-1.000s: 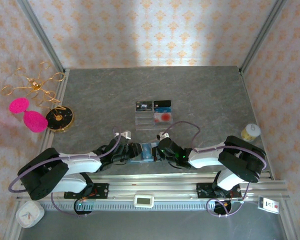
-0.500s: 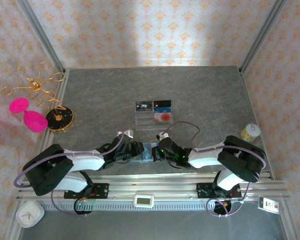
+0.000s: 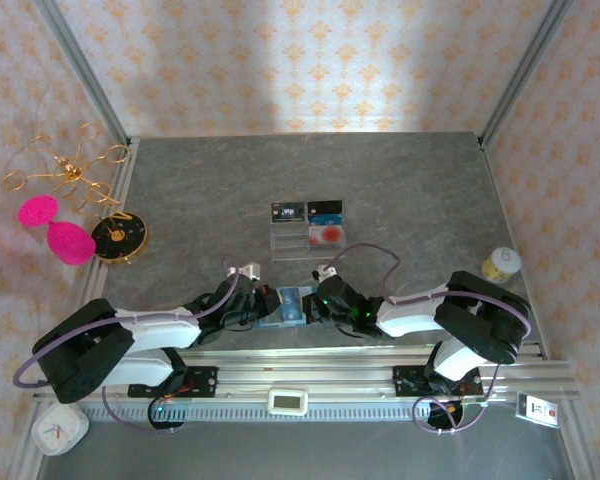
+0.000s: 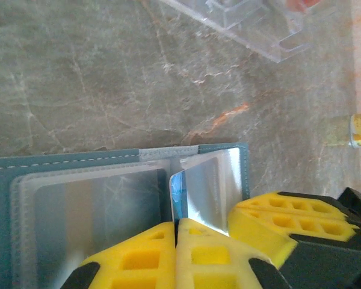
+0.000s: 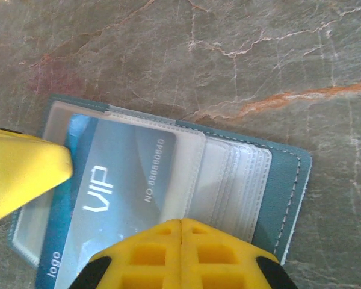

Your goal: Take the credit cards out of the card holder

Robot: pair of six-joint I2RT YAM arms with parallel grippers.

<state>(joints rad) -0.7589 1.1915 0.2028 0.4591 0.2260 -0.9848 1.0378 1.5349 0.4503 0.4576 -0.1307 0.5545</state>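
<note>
1. The card holder [image 3: 287,305] lies open and flat on the desk [image 3: 200,190], close to its 6 o'clock edge. It is a teal, soft-looking rectangle with pale stitching. Inside is a fan of glossy clear pockets.
2. A thin blue-grey credit card [image 5: 108,198], printed "VIP" in white, sits inside the front clear pocket.
3. The left end effector [image 4: 176,224] is closed. Its yellow pads with square hollows are pressed together at the edge of a clear pocket leaf that stands up from the holder. Whether the leaf is pinched, I cannot tell.
4. The right end effector [image 5: 180,221] is closed too, its pads together over the pockets.
5. The two end effectors cover the holder's 9 o'clock and 3 o'clock sides.
6. At 12 o'clock from the holder, apart from it, is a clear hard plastic tray [image 3: 285,240]. It carries a black card [image 3: 288,211], a dark-and-blue card [image 3: 324,210] and a pale card with red print [image 3: 327,234].
7. The desk is grey and stone-like, with thin veins. At 10 o'clock are a gold wire curl [image 3: 65,170], two pink ovals [image 3: 55,228] and a black round disc [image 3: 117,237]. At 3 o'clock is a small pale jar [image 3: 500,264].
</note>
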